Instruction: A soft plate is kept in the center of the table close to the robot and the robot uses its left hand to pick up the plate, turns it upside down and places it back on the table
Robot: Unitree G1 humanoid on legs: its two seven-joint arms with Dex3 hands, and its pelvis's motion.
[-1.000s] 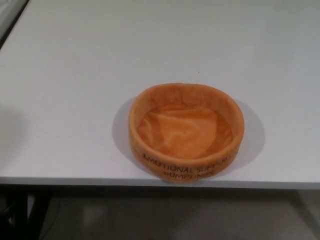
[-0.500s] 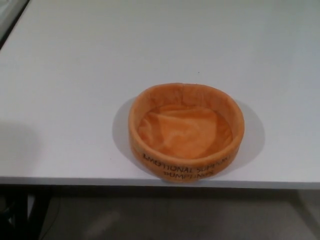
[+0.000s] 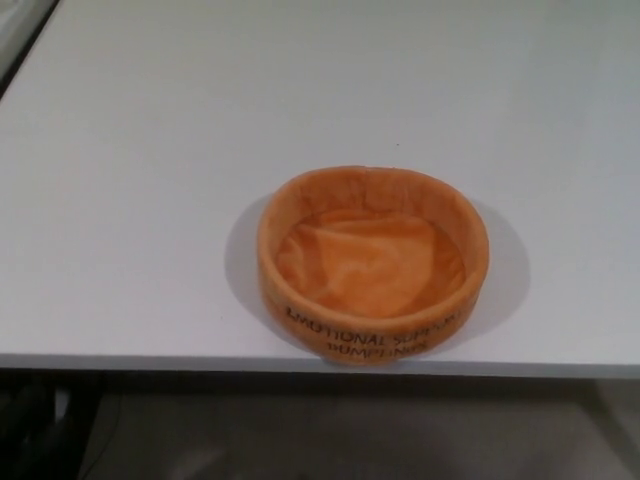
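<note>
1. The soft orange plate (image 3: 372, 265) sits open side up on the white surface (image 3: 150, 150), its raised rim forming a ring around a wrinkled fabric floor. Dark lettering runs along the outer wall on the side facing the robot; it is too blurred to read in full.

2. The plate rests close to the near edge of the surface, its front wall almost at that edge and a little to the right of the middle of the view.

3. No robot hand shows in the head view. The state of the left robot hand and of the right robot hand cannot be told, since neither is in the picture. With no hand in sight, the plate's place cannot be given relative to one; all that can be said is that nothing touches the plate.

4. Progress, as I judge it: nothing of the task is done. The plate is not lifted, not turned, and stands upright.

5. What is left is the whole sequence: the left robot hand must come in from the left, take hold of the rim, lift the plate, turn it over, and set it down with the open side against the surface.

6. The soft wall will likely fold under a pinch, so the rim may deform when held.
</note>
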